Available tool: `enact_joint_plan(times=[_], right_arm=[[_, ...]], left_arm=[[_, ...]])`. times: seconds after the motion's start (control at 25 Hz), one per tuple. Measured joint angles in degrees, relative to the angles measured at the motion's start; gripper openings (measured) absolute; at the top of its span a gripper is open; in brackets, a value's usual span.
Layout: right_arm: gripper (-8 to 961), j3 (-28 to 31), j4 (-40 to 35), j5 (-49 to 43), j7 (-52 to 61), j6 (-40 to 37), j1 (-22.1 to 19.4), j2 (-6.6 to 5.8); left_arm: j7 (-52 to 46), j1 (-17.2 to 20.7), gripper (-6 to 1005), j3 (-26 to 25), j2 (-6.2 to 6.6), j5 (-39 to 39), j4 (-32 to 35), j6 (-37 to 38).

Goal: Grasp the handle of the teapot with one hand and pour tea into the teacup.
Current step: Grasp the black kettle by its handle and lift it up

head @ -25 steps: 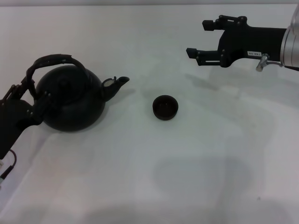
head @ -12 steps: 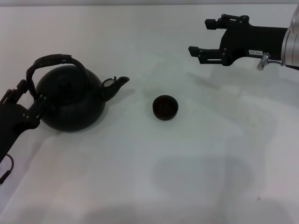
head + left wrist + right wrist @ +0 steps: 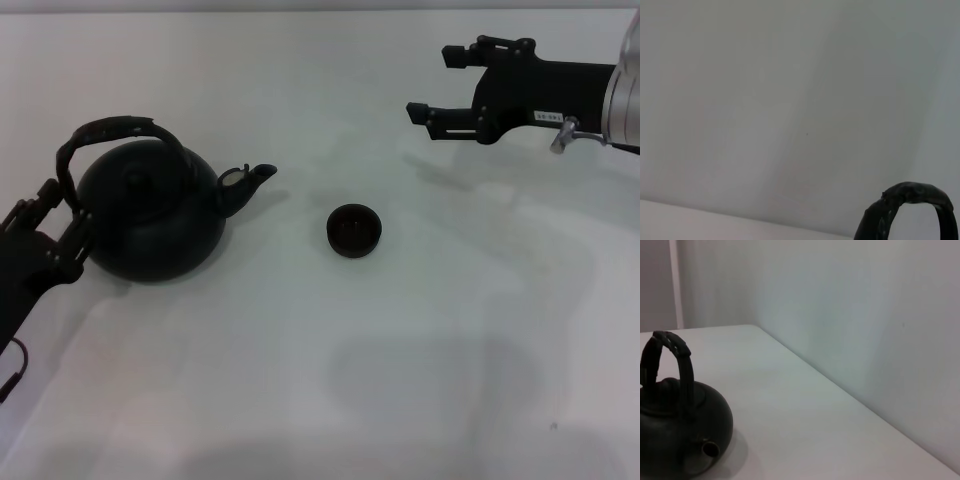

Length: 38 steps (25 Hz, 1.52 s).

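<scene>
The white table (image 3: 420,380) carries everything, with a pale wall (image 3: 865,315) rising at its far edge. The teapot (image 3: 150,215) stands upright on the left side of the table, round, black and matte, its lid (image 3: 135,180) with a knob seated on top, so what is inside cannot be told. Its short spout (image 3: 250,180) points right toward the teacup (image 3: 353,230), and its handle (image 3: 115,135) arches upright over the lid; the right wrist view shows the same pot (image 3: 680,435) with the handle (image 3: 670,360) looping over it, and the left wrist view catches only the top of the handle (image 3: 910,200). The right arm (image 3: 560,100) reaches in from the far right, well apart from both pot and cup, hanging over bare table. Its gripper (image 3: 435,85) has its fingers spread wide, with nothing between them and touching nothing. The left gripper (image 3: 50,225) sits at the left edge, just beside the near-left flank of the teapot and below the left foot of the handle; its fingers stand apart, and whether they touch the pot's wall cannot be told. They do not close around the handle. The teacup stands upright near the middle of the table, right of the spout and apart from it, a tiny dark bowl whose inside looks dark, so its contents cannot be told.
</scene>
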Motion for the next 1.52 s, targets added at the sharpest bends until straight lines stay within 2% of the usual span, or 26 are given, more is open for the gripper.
enact_joint_plan(times=[0.08, 0.28, 0.48, 1.2, 1.52], right_arm=[[841, 0.0, 0.3, 0.0, 0.0, 0.0, 0.0, 0.00], [841, 0.0, 0.5, 0.0, -0.1, 0.1, -0.1, -0.03], [841, -0.1, 0.5, 0.0, -0.1, 0.3, -0.3, -0.08], [840, 0.0, 1.0, 0.0, -0.1, 0.2, -0.2, -0.09], [840, 0.0, 1.1, 0.0, -0.1, 0.0, -0.1, -0.09]], left_arm=[[0.0, 0.1, 725, 0.0, 0.00, 0.0, 0.0, 0.0], [-0.3, 0.1, 576, 0.0, 0.23, 0.0, 0.0, -0.1], [-1.2, -0.2, 369, -0.1, 0.42, 0.0, 0.5, -0.5], [-2.8, -0.9, 267, -0.1, 0.53, 0.0, 1.5, 0.0], [-5.1, -1.0, 220, -0.2, 0.54, -2.9, 1.6, 0.0]])
